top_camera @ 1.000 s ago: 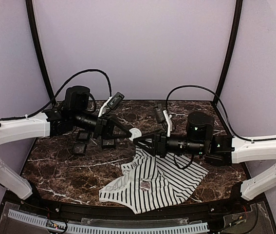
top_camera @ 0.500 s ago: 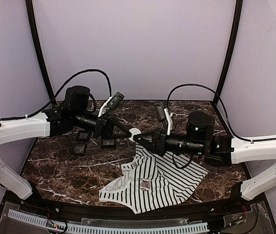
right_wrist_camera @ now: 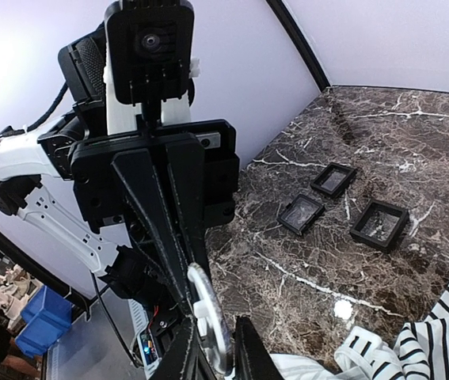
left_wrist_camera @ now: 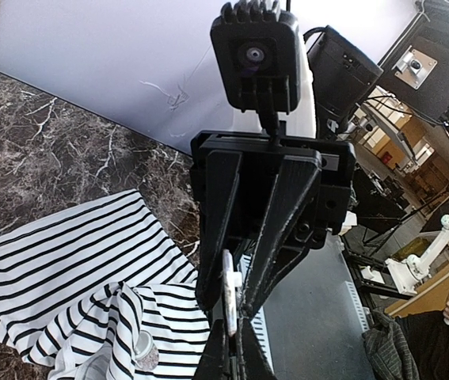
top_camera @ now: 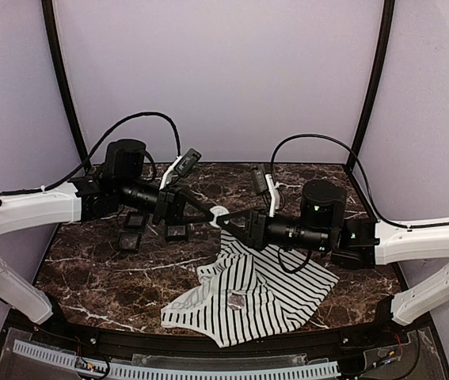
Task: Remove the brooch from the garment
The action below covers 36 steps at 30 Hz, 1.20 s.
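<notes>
The brooch (top_camera: 218,213), a white round disc with a stud, hangs in mid-air above the table's middle, between both grippers. My left gripper (top_camera: 213,211) is shut on the brooch's edge; in the left wrist view the brooch (left_wrist_camera: 229,302) stands edge-on above my fingertips (left_wrist_camera: 218,352). My right gripper (top_camera: 224,221) faces it from the right, jaws closed onto the disc's two faces. In the right wrist view the brooch (right_wrist_camera: 211,324) sits between my fingertips (right_wrist_camera: 247,347). The striped garment (top_camera: 260,293) lies crumpled at the front centre, below both grippers.
Three small black boxes (top_camera: 131,231) lie on the marble table (top_camera: 89,269) at the back left, under my left arm; they show in the right wrist view (right_wrist_camera: 335,179). A small round greyish piece (top_camera: 238,301) lies on the garment.
My right gripper has moved slightly up and left at the brooch, and its arm has risen a little. My left gripper and the garment have stayed put.
</notes>
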{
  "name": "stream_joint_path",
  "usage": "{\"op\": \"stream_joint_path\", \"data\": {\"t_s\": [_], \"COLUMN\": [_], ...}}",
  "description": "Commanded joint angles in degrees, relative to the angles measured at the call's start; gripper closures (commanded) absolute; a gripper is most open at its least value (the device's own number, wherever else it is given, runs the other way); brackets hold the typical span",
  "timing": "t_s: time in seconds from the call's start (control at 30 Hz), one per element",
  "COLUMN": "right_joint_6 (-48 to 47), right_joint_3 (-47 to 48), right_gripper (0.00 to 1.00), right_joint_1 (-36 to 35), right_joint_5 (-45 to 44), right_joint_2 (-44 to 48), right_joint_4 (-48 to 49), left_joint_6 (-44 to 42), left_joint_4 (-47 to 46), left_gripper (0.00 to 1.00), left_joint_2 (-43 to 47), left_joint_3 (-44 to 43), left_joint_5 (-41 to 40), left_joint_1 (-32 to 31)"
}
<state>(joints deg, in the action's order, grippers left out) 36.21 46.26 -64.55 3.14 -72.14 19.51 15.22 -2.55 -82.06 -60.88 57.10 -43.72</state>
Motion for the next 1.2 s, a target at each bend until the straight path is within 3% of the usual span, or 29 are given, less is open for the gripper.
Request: {"op": "stream_joint_path", "data": {"t_s": [0.0, 1.17], "right_joint_6": [1.5, 7.7], "right_joint_3": [0.5, 0.7], "right_gripper": [0.85, 0.9], "right_joint_1": [0.2, 3.8], "right_joint_5": [-6.2, -6.7], "right_joint_2": [-0.7, -2.2], "right_joint_4": [-1.6, -7.2], "left_joint_6": [-0.4, -0.2], "left_joint_4": [-0.2, -0.5], "left_gripper": [0.99, 0.99], "left_joint_2": [1.0, 1.3], "left_joint_3": [0.9, 0.9], "left_joint_5": [2.6, 3.3], "left_joint_1": [-0.5, -0.6]}}
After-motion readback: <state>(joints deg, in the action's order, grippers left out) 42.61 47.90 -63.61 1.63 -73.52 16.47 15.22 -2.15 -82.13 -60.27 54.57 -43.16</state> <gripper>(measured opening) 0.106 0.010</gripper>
